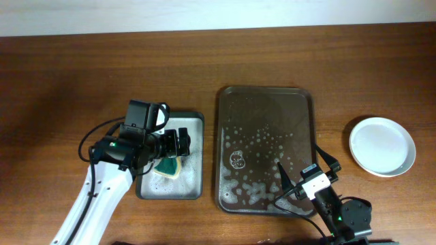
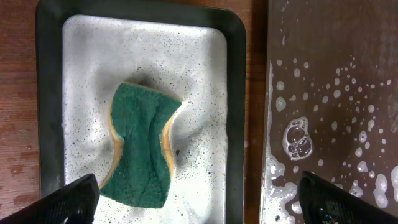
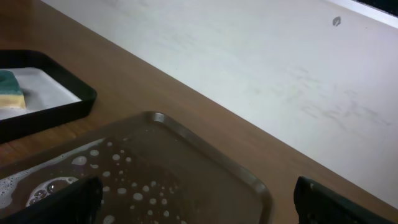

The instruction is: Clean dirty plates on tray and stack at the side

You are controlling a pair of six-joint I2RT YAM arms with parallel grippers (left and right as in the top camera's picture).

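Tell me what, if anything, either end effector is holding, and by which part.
Nothing is held. The left end effector is open above the sponge; the right end effector is open over the soapy tray.

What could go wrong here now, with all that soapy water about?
The right tool hangs over the brown tray, which holds foamy water; a nudge might slop it onto the wooden table. The sponge lies in suds, so it may slip from the left tool.
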